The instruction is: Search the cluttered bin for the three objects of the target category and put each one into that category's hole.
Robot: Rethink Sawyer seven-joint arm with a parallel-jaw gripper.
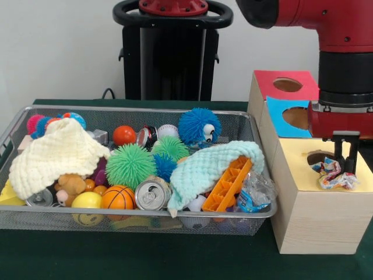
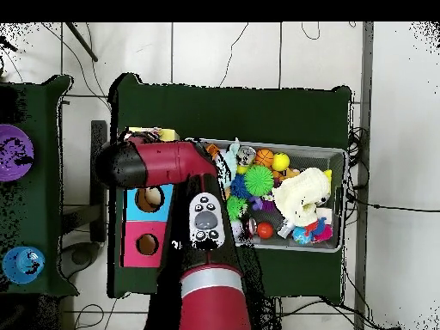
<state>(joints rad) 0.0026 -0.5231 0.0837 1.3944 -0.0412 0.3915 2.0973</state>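
My gripper hangs low over the yellow-topped box to the right of the bin. It stands closed, its black fingers on a crumpled colourful wrapper. The wrapper lies on the box top just beside the dark hole. Another clear and blue wrapper sits in the right corner of the wire bin. In the overhead view the red arm covers the gripper and the yellow box.
The bin holds spiky balls, a basketball, a drink can, an orange plastic piece and two cloths. Blue and red boxes with holes stand behind the yellow one.
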